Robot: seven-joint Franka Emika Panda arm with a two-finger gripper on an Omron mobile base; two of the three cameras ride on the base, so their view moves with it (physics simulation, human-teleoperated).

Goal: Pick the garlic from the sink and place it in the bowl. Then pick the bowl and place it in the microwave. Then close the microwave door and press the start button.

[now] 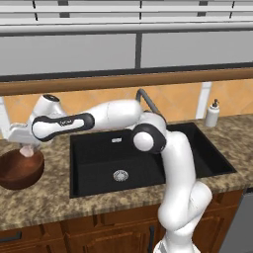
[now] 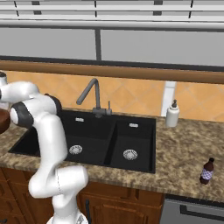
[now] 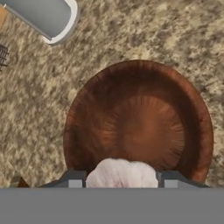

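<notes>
Reddish-brown wood sits right under your gripper point(image 3: 120, 180) — the bowl point(image 3: 139, 123) rests on the speckled granite counter point(image 3: 131, 30), left of the black sink point(image 1: 143, 155). You've got the pale garlic point(image 3: 121, 173) pinched between the fingers, hanging above the bowl's near rim — not inside.

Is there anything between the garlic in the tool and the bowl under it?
Nothing. In the hand view the garlic hangs above the bowl's bare inside.
</notes>
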